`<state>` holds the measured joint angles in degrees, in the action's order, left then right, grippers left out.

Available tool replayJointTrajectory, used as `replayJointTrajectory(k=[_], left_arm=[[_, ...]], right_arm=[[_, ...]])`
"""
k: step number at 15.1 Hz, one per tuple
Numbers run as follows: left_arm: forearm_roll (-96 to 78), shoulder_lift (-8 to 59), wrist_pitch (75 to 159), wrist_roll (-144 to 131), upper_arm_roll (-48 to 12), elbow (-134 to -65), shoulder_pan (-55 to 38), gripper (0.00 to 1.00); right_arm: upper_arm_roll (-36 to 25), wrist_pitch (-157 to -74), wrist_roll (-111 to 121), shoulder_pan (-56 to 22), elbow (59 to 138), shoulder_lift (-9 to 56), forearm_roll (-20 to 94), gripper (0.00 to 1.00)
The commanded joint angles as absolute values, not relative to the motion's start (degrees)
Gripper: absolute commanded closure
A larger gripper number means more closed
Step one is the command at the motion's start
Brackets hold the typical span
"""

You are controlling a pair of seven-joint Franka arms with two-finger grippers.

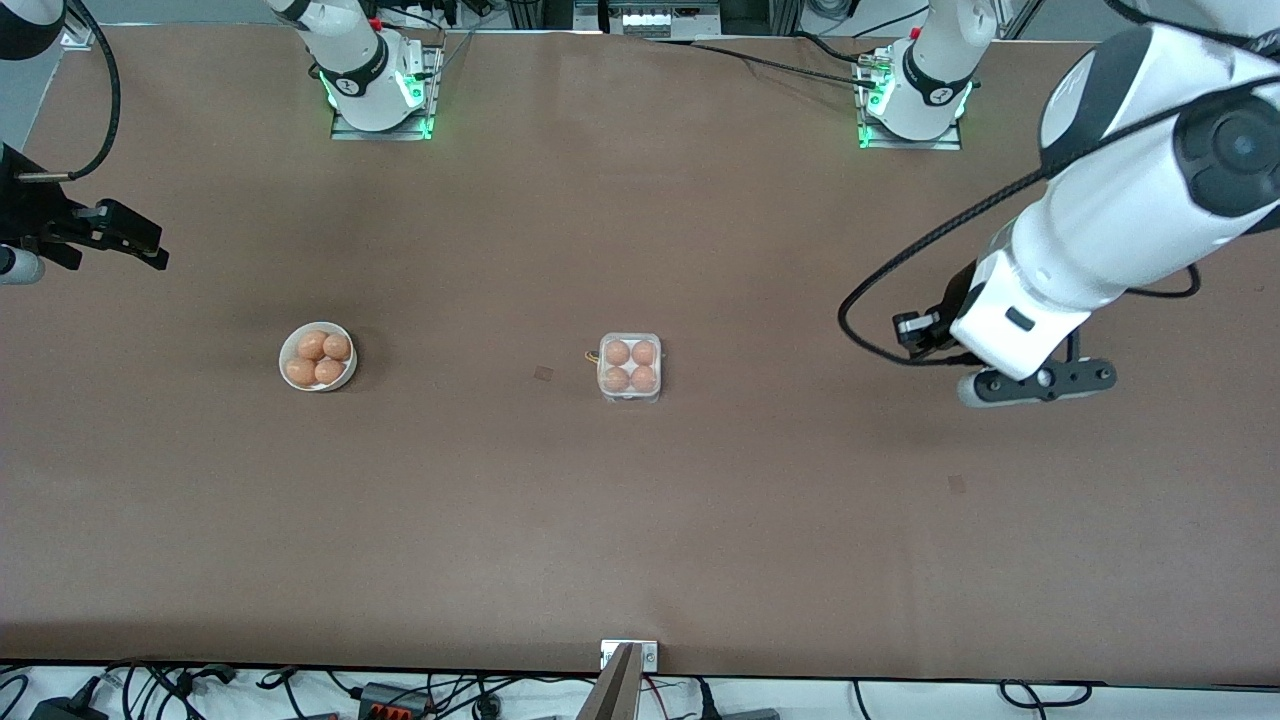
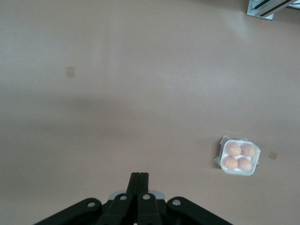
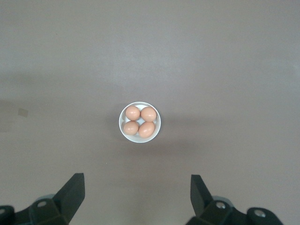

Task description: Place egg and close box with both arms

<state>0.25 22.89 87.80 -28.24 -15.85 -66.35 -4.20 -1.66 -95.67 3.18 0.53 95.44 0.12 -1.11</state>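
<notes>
The clear plastic box sits mid-table with several brown eggs in its cells and its lid down over them; it also shows in the left wrist view. A round white bowl with several brown eggs stands toward the right arm's end and shows in the right wrist view. My left gripper hangs over bare table toward the left arm's end, fingers shut and empty. My right gripper is up at the right arm's end of the table, open and empty.
The two arm bases stand at the table's back edge. Small dark marks lie on the brown tabletop beside the box and under the left arm. A metal bracket and cables sit at the near edge.
</notes>
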Motion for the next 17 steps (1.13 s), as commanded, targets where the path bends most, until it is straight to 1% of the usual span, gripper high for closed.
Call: replayJointTrajectory(k=[1,2,4,6,7,8,10,11,12,13,14,15,16,17], left_arm=[[-0.7,19.87,85.09,-25.42,-16.52,-68.64,0.43,1.0],[-0.79,18.91,82.99,-23.49,-16.44,-68.9,0.7,1.0],[-0.88,18.11,83.14,-22.59,-16.44,-70.83,1.57,1.0],[-1.31,17.93,83.23,-22.5,-16.52,-71.01,2.81,1.0],[-1.23,16.8,82.97,-22.59,-16.44,-72.49,2.81,1.0],[-1.06,13.39,84.01,-22.94,-16.44,-77.3,2.81,0.99],[-0.97,6.11,90.58,-22.59,-16.26,-88.71,3.07,0.98],[-1.05,4.32,92.62,-22.5,-16.17,-91.9,3.77,0.96],[-1.05,4.39,92.64,-22.5,-16.17,-91.41,4.21,0.92],[-1.23,4.83,92.64,-22.59,-16.17,-90.62,4.22,0.79],[-1.23,5.53,93.07,-23.28,-16.08,-90.09,4.22,0.59],[-1.06,5.71,93.34,-23.29,-16.08,-90.09,4.22,0.49],[-0.79,5.71,93.43,-23.2,-15.91,-90.09,4.31,0.09],[-0.7,5.63,93.17,-23.03,-16.08,-90.26,4.13,0.0]], right_arm=[[-1.49,-95.19,3.6,0.53,95.8,-0.79,-1.76,0.0],[-1.58,-95.19,3.6,0.53,95.71,-0.88,-1.76,0.0],[-1.58,-95.1,3.6,0.53,95.71,-0.97,-1.76,0.0],[-1.58,-95.19,3.6,0.53,95.63,-1.49,-1.67,0.0],[-1.58,-95.19,3.52,0.53,95.54,-1.58,-1.5,0.0],[-1.41,-95.1,3.6,0.35,95.62,-1.58,-1.58,0.0],[-1.41,-95.1,3.08,0.09,95.62,-1.67,-1.58,0.0],[-1.49,-95.18,3.08,0.17,95.62,-1.67,-1.41,0.0],[-1.58,-95.27,3.08,0.26,95.62,-1.67,-1.32,0.0],[-1.58,-95.27,2.99,0.26,95.62,-1.67,-1.32,0.0],[-1.5,-95.19,2.99,0.18,95.62,-1.67,-1.32,0.0],[-1.49,-95.36,2.99,0.26,95.62,-1.67,-1.32,0.0],[-1.49,-95.27,2.9,0.26,95.62,-1.67,-1.32,0.0],[-1.49,-95.19,2.9,0.26,95.54,-1.67,-1.23,0.0]])
